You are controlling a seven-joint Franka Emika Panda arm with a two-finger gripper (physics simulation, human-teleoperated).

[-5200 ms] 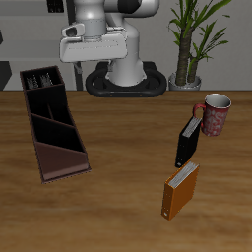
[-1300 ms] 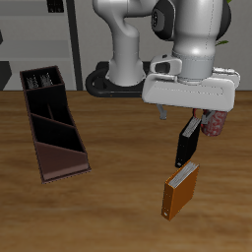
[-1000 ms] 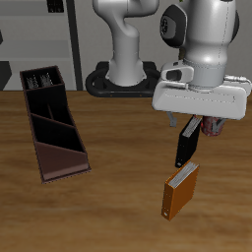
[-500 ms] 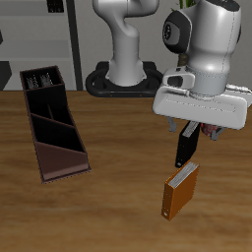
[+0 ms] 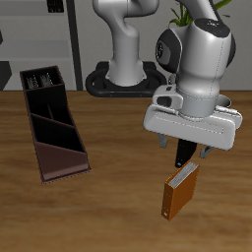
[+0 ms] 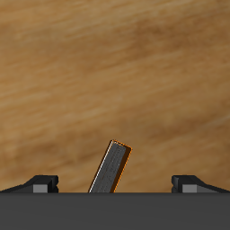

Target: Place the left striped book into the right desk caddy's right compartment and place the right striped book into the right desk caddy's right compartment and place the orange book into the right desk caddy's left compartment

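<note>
— Currently, where is the orange book [image 5: 180, 190] being recorded relative to the gripper [image 5: 184, 146]?

— It is being seen standing on the table [image 5: 118, 202], nearer the front edge than the gripper, which is being held above the tabletop. No contact between the two is being observed. A black book [image 5: 184, 154] is being partly covered by the gripper body in the exterior view.

— How is the pincer being held?

— It is being held wide apart, with nothing between the pads. In the wrist view both fingertips [image 6: 40, 182] are being shown far from each other, and the orange book [image 6: 111, 168] is being seen edge-on between them, slanted, clear of both. How far below the tips it is standing cannot be told from that view.

— And the desk caddy [image 5: 59, 157]?

— It is being noted well apart from the gripper, across the table. Two striped books [image 5: 41, 79] are being seen upright in its right compartment [image 5: 41, 91], the squarish end farther back. The left compartment [image 5: 61, 146], the sloped section, is being shown with only its black lining.
</note>
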